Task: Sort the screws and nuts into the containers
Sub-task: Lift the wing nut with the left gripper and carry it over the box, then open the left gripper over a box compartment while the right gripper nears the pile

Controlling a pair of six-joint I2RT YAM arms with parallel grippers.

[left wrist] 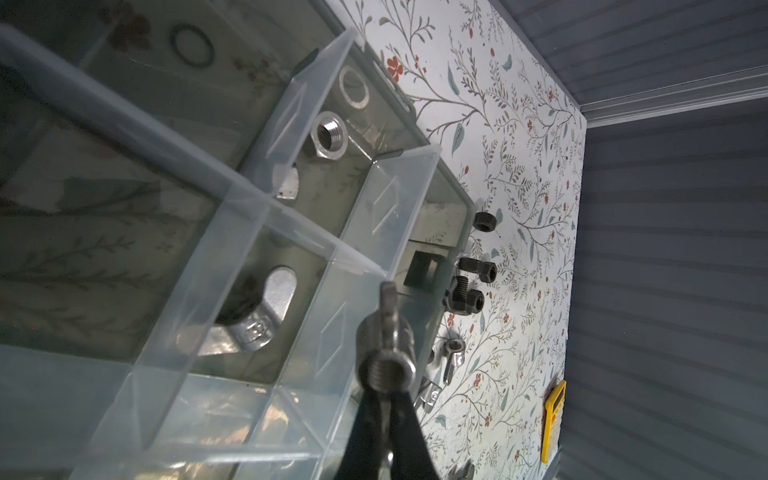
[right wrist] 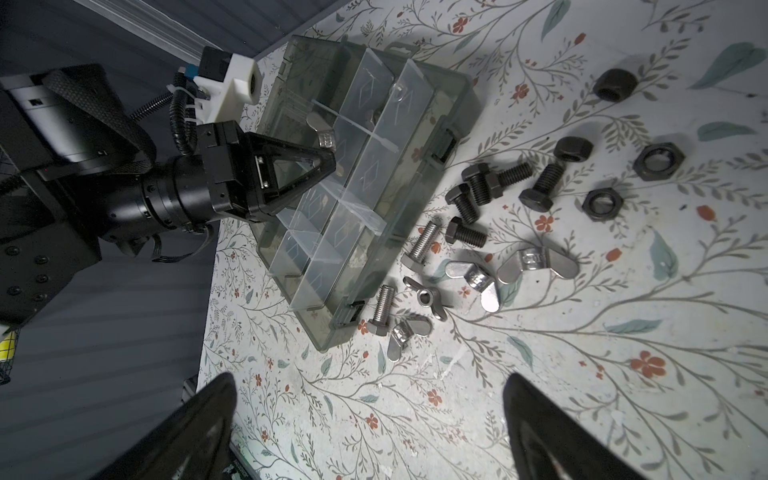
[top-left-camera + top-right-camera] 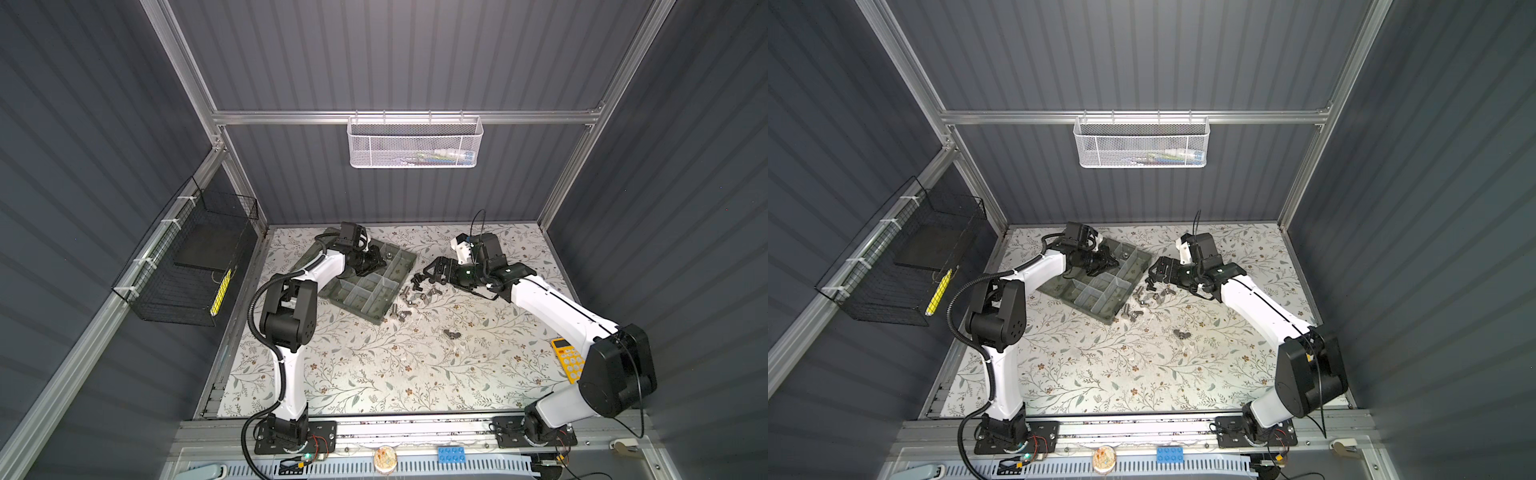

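Note:
The grey-green organizer box (image 3: 397,272) (image 3: 1100,309) lies open at the back left, its containers split by pale dividers (image 1: 232,232). My left gripper (image 3: 376,259) (image 1: 384,390) hovers over it, shut on a silver winged nut (image 1: 386,353). Inside lie a silver hex nut (image 1: 329,135) and another winged nut (image 1: 257,316). Right of the box on the table are black screws (image 2: 482,187), silver screws (image 2: 422,245), black nuts (image 2: 658,160) and winged nuts (image 2: 536,264). My right gripper (image 3: 430,274) (image 2: 370,378) hangs open high above this pile, holding nothing.
One winged nut (image 3: 451,333) lies apart toward the table's middle. A yellow calculator (image 3: 567,359) sits at the right edge under the right arm. A white mesh basket (image 3: 415,141) hangs on the back wall and a black wire basket (image 3: 187,270) on the left wall.

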